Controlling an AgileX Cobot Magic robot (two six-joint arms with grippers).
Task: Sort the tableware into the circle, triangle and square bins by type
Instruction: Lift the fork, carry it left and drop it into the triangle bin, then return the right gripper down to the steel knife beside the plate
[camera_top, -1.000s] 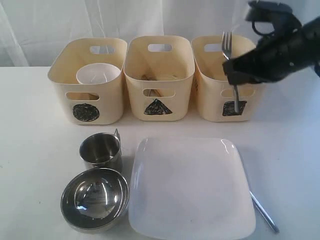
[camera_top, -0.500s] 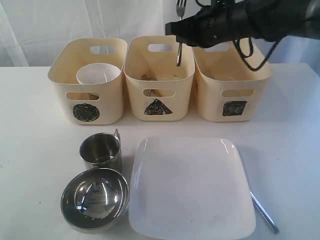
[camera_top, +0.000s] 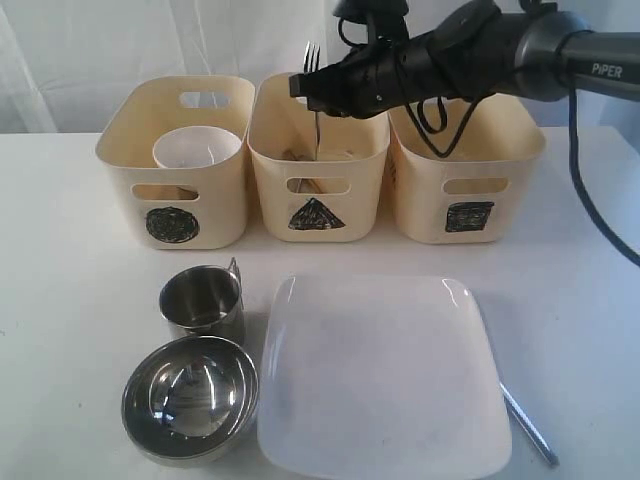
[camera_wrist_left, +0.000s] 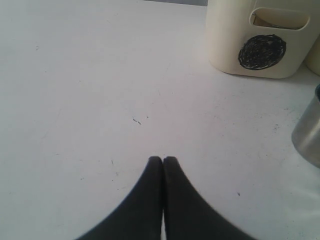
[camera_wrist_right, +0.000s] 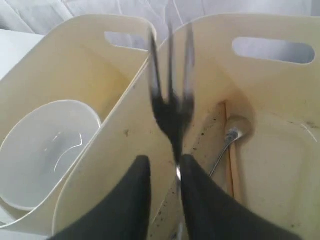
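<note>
Steel fork (camera_top: 312, 60) is upright, tines up, over the triangle bin (camera_top: 270, 200), which has a steel spoon (camera_wrist_right: 234, 129) and wooden chopsticks (camera_wrist_right: 232, 170) lying inside. Small white bowl (camera_top: 195, 150) sits in the circle bin (camera_top: 215, 215). On the table (camera_top: 80, 300): a steel mug (camera_top: 203, 305), steel bowl (camera_top: 190, 400) just in front of it, big white square plate (camera_top: 385, 380) beside both, another cutlery handle (camera_top: 528, 425) at the plate's right corner

"PiPER" on right arm (camera_top: 598, 70). Black symbols: circle bin (camera_top: 172, 224), triangle bin (camera_top: 316, 214), square bin (camera_top: 468, 216).

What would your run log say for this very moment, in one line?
right claw: jaws closed on fork over triangle bin | left claw: shut, empty, over table
</note>
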